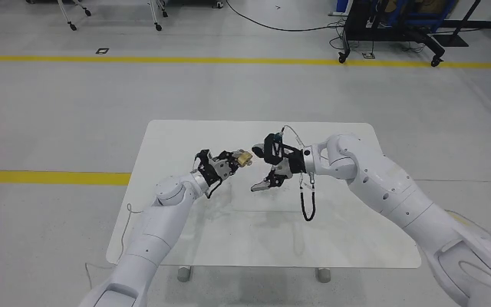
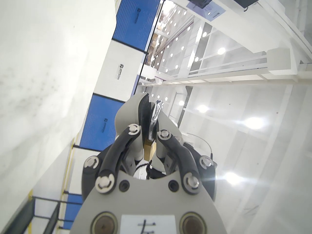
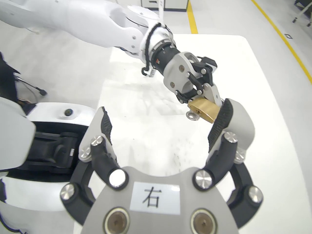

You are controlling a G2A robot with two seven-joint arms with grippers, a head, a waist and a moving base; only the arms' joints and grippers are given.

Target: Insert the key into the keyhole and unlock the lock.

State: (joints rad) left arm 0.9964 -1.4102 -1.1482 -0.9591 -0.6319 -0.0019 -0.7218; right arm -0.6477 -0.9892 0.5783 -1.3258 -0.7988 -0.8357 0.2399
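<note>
The left tool (image 3: 214, 99) grips the brass lock (image 3: 204, 110) above the surface (image 3: 243, 74), apparently presenting the key (image 3: 192, 116) lodged in it to the right tool (image 3: 165, 109), spread open just beside the lock.

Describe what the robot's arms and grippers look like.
The left arm and right arm have smooth, rounded white shells, each with a black cable looped at the wrist. The left gripper and right gripper share a grey base plate, black linkages with silver pivots, pale grey fingers with black textured pads, and a white label bearing one black character.
</note>
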